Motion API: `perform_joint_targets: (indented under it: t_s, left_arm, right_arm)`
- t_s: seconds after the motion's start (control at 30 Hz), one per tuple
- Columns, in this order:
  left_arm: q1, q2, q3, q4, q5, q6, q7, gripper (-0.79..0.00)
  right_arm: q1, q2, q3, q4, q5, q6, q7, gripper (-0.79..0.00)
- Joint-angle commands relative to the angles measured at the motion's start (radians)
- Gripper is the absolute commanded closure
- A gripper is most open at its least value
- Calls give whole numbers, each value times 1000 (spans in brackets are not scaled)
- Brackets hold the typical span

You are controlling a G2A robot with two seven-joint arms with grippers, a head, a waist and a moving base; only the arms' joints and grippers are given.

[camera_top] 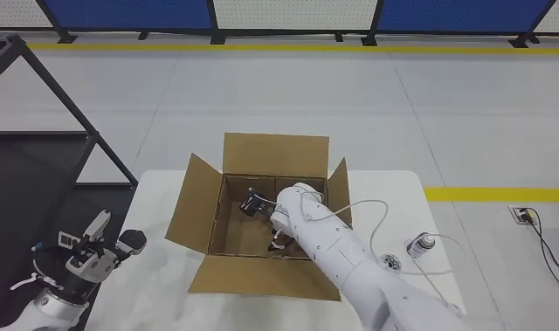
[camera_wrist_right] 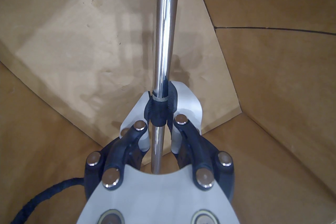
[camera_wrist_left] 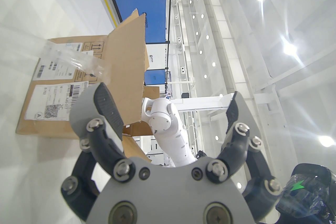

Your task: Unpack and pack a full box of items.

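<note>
An open cardboard box (camera_top: 278, 152) stands on the white table (camera_top: 157, 187), flaps spread. My right arm is inside it, and my right gripper (camera_wrist_right: 160, 101) is shut on a shiny metal tube (camera_wrist_right: 165, 33) that points at the bare box floor (camera_wrist_right: 78, 51). In the top view the right gripper (camera_top: 278, 235) sits low in the box, mostly hidden by the arm. My left gripper (camera_top: 113, 248) rests at the table's left edge, apart from the box. In the left wrist view my left gripper (camera_wrist_left: 168, 104) is open with nothing between its fingers, facing the box's labelled side (camera_wrist_left: 60, 78).
A small can (camera_top: 423, 244) and a round cap-like item (camera_top: 390, 261) lie on the table right of the box. A cable (camera_top: 384, 210) loops from the right arm. A black frame (camera_top: 52, 95) stands at the left. A clear plastic bag (camera_wrist_left: 73, 59) hangs near the box side.
</note>
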Motion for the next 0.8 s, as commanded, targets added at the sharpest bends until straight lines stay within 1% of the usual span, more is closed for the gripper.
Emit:
perform_joint_targets:
  t_s: [0.0, 0.07, 0.1, 0.47, 0.77]
  left_arm:
    - [0, 0, 0, 0, 0, 0, 0, -785]
    - [0, 0, 0, 0, 0, 0, 0, -785]
    - [0, 0, 0, 0, 0, 0, 0, -785]
    - [0, 0, 0, 0, 0, 0, 0, -785]
    - [0, 0, 0, 0, 0, 0, 0, -785]
  right_arm:
    - [2, -5, 2, 13, -2, -5, -4, -246]
    - [5, -10, 5, 23, -4, -9, -5, -302]
    - [5, -12, 6, 28, -3, -11, -7, -311]
    - [34, -24, 23, 54, -16, -9, -39, -323]
    - [67, -13, 31, 31, -49, -82, -106, -329]
